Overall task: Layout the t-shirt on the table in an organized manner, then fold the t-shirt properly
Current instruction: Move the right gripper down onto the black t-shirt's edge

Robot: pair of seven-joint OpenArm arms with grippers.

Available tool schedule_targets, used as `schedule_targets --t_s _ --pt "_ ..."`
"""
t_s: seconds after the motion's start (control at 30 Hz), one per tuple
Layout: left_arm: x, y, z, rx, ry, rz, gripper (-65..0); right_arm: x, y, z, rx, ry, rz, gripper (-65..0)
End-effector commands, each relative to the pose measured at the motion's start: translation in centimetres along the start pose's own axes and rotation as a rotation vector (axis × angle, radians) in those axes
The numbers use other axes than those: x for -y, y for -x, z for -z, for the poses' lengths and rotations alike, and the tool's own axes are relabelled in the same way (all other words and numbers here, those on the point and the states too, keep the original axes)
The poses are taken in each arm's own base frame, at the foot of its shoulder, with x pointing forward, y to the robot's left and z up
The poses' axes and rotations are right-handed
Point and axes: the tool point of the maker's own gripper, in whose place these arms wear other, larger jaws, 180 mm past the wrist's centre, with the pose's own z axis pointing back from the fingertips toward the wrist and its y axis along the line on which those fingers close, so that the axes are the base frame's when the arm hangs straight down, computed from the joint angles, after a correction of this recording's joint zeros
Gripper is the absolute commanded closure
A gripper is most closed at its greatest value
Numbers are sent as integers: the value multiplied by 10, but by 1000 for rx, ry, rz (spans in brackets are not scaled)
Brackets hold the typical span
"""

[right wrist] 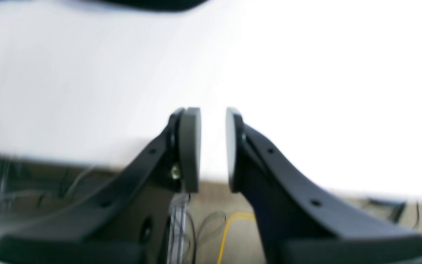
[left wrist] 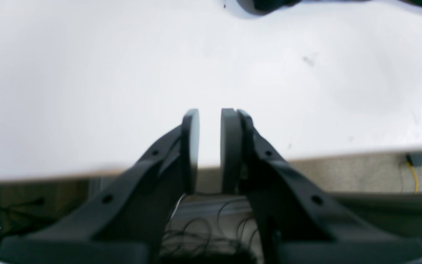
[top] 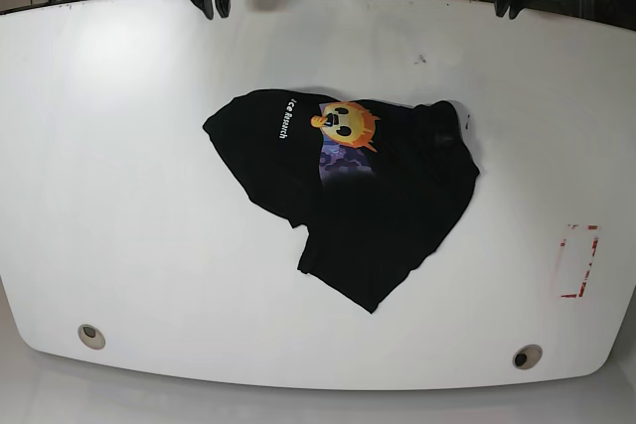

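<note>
the t-shirt [top: 353, 201] lies bunched up in the middle of the table [top: 119, 196] — far from the left gripper [left wrist: 210, 121] and right gripper [right wrist: 213, 121], both a little spread and empty — so grab two corners and pull it flat.
</note>
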Motion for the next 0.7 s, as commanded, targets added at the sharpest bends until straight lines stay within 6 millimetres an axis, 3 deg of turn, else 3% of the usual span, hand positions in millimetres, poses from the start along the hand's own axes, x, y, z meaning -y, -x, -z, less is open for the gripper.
schedule_targets --t_s 0.0,0.1,0.2,0.33,0.5,0.67 --pt "1 -14 1 54 5 -2 -89 1 -17 4 62 -1 -7 -117" --pt "1 -20 6 75 7 -2 -90 2 -29 13 101 -1 -10 -133" --pt "2 -25 12 96 7 -4 -111 3 -38 25 115 0 -15 -198" --pt "7 -29 16 110 20 -11 -233 4 -48 42 111 2 -21 -281" --pt "11 -30 18 121 15 -36 -404 6 -62 60 114 4 -26 -284" --pt "10 -41 26 161 9 -36 -499 7 -81 76 136 5 -32 -290"
